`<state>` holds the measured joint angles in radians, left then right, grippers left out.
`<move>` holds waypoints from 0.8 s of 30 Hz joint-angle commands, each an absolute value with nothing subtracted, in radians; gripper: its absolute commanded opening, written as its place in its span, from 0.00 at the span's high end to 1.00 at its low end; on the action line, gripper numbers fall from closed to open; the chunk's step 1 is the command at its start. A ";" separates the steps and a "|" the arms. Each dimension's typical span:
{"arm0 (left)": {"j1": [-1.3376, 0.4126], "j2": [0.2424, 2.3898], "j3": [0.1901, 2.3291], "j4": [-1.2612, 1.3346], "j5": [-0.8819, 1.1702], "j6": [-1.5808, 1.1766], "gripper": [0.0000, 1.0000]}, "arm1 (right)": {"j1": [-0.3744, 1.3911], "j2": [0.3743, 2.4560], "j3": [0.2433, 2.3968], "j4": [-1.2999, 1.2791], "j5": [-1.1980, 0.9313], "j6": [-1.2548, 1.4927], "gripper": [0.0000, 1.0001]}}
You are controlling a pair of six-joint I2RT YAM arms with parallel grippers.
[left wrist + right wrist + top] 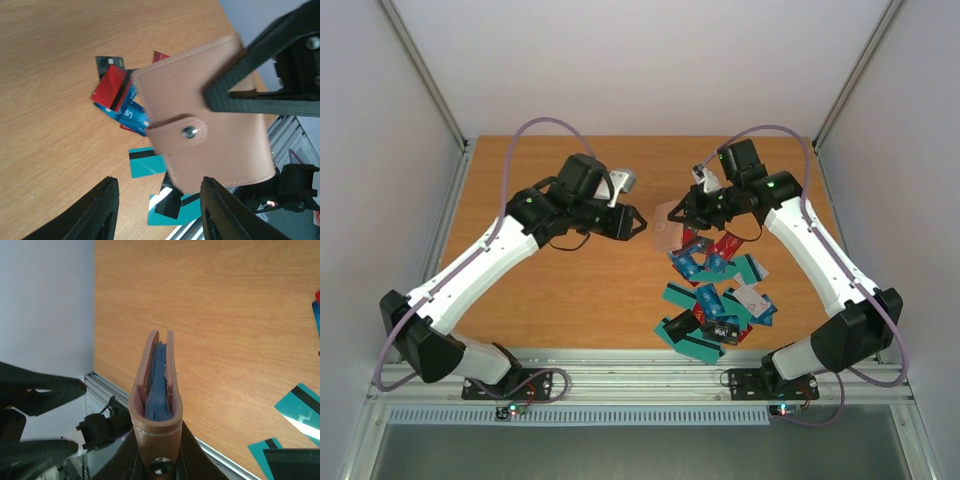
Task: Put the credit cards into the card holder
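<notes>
card holder sits pinched in my right gripper, held off the table over the far end of the scattered credit cards. the left wrist view gives me its tan face with the snap strap. only the right wrist view gives me its edge, blue lining between two tan leaves. left gripper faces it from just beside, jaws half apart, holding nothing.

place: robot lab cell | signs: 2 bench-bolted arms, wooden table, white enclosure walls, aluminium rail
</notes>
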<state>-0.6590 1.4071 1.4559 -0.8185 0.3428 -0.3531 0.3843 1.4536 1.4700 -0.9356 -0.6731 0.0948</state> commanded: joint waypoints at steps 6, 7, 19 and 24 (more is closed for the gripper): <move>-0.791 1.521 1.558 -0.836 0.243 -0.285 0.53 | 0.449 1.497 1.574 -1.050 -0.623 0.082 0.99; -0.798 1.524 1.560 -0.834 0.239 -0.283 0.53 | 0.450 1.497 1.575 -1.050 -0.627 0.086 0.99; -0.838 1.564 1.583 -0.843 0.077 -0.275 0.63 | 0.457 1.491 1.578 -1.033 -0.741 0.124 0.99; -0.845 1.584 1.602 -0.873 -0.044 -0.271 0.71 | 0.460 1.494 1.591 -1.037 -0.773 0.129 0.99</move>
